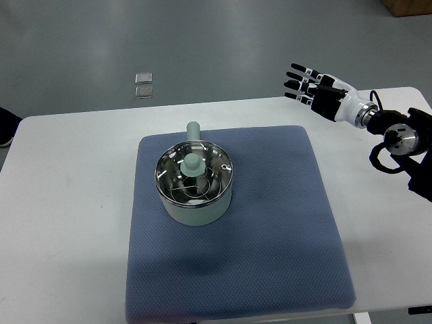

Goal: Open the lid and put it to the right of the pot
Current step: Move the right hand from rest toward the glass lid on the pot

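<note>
A pale green pot (194, 183) with a short handle pointing away sits on the blue mat (270, 229), left of its middle. A glass lid with a pale green knob (192, 164) covers the pot. My right hand (304, 82) hovers above the table's far right edge, well up and right of the pot, fingers spread and holding nothing. Its arm (395, 131) comes in from the right edge. The left arm does not show.
The mat lies on a white table (67, 202). Two small clear squares (144, 85) lie on the grey floor beyond the table. A dark object (7, 125) shows at the left edge. A brown box corner (408, 7) shows top right.
</note>
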### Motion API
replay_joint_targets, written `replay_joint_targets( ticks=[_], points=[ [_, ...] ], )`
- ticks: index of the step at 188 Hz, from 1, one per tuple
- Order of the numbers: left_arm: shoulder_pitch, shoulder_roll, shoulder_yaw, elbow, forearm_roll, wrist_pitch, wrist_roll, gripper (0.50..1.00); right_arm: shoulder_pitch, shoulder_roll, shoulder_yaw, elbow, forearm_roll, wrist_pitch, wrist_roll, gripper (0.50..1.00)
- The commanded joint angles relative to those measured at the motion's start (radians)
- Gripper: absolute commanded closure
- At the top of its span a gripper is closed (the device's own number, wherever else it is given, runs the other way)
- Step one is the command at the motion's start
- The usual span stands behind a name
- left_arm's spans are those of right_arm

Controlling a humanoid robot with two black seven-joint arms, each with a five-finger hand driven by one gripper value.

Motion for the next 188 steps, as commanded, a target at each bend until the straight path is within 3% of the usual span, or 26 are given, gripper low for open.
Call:
replay_joint_targets(
  ticks=[1,39,54,63,64,74,85,86,106,107,113,123,124,138,159,188],
  points=[
    [0.0,0.0,0.0,0.001,0.0,0.007,0.0,0.5,-0.002,0.001,0.0,0.0,-0.002,-0.001,0.0,0.568],
    [0.0,0.0,-0.002,0.004,0.0,0.01,0.0,0.5,0.008,0.003,-0.008,0.001,-0.049,0.029,0.015,0.568],
    [0.0,0.0,-0.003,0.005,0.0,0.009,0.0,0.5,0.031,0.0,-0.008,0.006,-0.172,0.056,0.089,0.57],
    [0.0,0.0,-0.003,0.005,0.0,0.009,0.0,0.5,0.031,0.0,-0.008,0.006,-0.172,0.056,0.089,0.57],
    [0.0,0.0,-0.002,0.004,0.0,0.007,0.0,0.5,0.063,0.001,-0.008,0.009,-0.283,0.058,0.142,0.57],
    [0.0,0.0,-0.002,0.004,0.0,0.006,0.0,0.5,0.086,0.003,-0.008,0.015,-0.412,0.058,0.198,0.57],
    [0.0,0.0,-0.002,0.004,0.0,0.006,0.0,0.5,0.091,0.003,-0.006,0.018,-0.436,0.058,0.206,0.57],
    [0.0,0.0,-0.003,0.004,0.0,0.003,0.001,0.5,0.121,0.001,-0.008,0.047,-0.566,0.058,0.251,0.572],
    [0.0,0.0,-0.003,0.004,0.0,0.001,0.0,0.5,0.147,-0.011,-0.011,0.093,-0.706,0.059,0.29,0.572],
    [0.0,0.0,-0.002,0.004,0.0,-0.001,0.0,0.5,0.167,-0.016,-0.012,0.139,-0.844,0.059,0.328,0.572],
    [0.0,0.0,-0.002,0.004,0.0,-0.001,0.0,0.5,0.179,-0.019,-0.012,0.166,-0.925,0.059,0.356,0.572],
    [0.0,0.0,-0.002,0.004,0.0,-0.001,0.0,0.5,0.179,-0.019,-0.012,0.166,-0.925,0.059,0.356,0.572],
    [0.0,0.0,-0.002,0.004,0.0,-0.001,0.0,0.5,0.198,-0.031,-0.015,0.205,-1.047,0.062,0.401,0.572],
    [0.0,0.0,-0.002,0.004,0.0,-0.001,0.0,0.5,0.224,-0.04,-0.018,0.264,-1.21,0.064,0.459,0.572],
    [0.0,0.0,-0.002,0.004,0.0,-0.001,0.0,0.5,0.239,-0.043,-0.02,0.348,-1.407,0.064,0.503,0.572],
    [0.0,0.0,-0.003,0.004,0.0,-0.001,0.0,0.5,0.299,-0.027,-0.084,0.399,-1.569,0.062,0.512,0.572]
  ],
)
